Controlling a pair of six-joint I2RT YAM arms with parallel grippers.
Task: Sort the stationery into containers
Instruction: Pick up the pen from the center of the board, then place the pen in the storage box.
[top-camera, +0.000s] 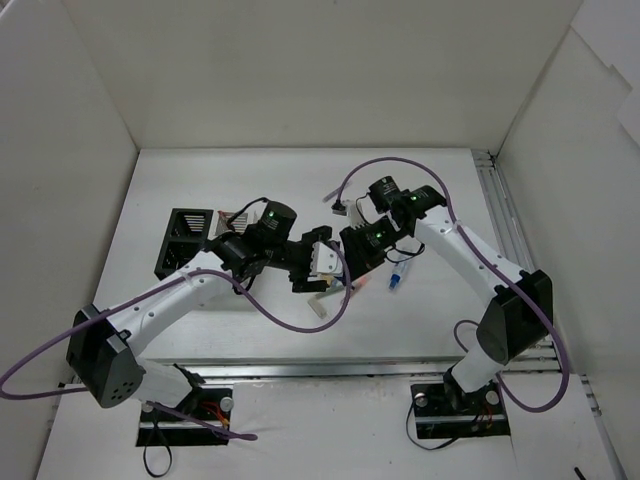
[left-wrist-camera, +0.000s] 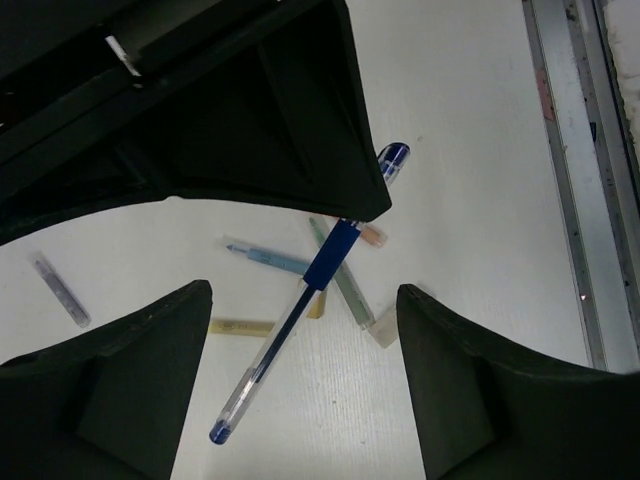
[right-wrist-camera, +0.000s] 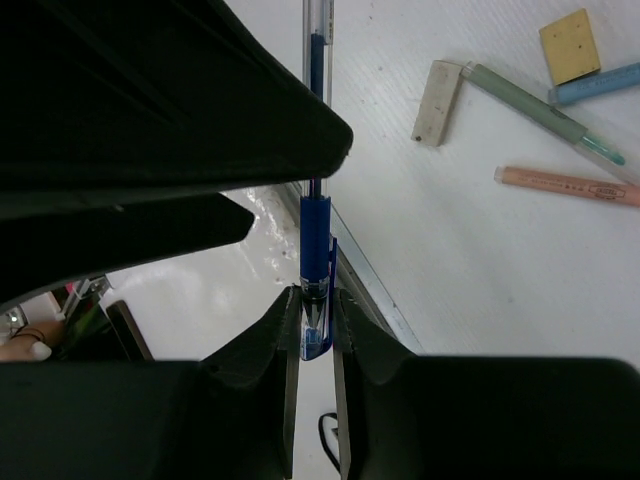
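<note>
You're looking at a pen (left-wrist-camera: 300, 300) with a clear barrel and dark blue grip and cap, held by the right gripper above a plain white table (left-wrist-camera: 480, 150). The others are a grey-green pen (right-wrist-camera: 540, 100), a pale blue pen (right-wrist-camera: 600, 85) and a peach-orange pen (right-wrist-camera: 570, 185) — plus an off-white eraser (right-wrist-camera: 437, 90) and a mustard-tan eraser (right-wrist-camera: 570, 45). The organiser (top-camera: 185, 240) is black, and the cables (top-camera: 283, 322) are purple.

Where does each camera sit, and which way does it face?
Top external: fixed above and behind, looking down at the table; left arm and right arm show.
Left wrist: looks down past the open left gripper.
Right wrist: looks along the right gripper, shut on the blue pen.
Both wrist views share that pen.
</note>
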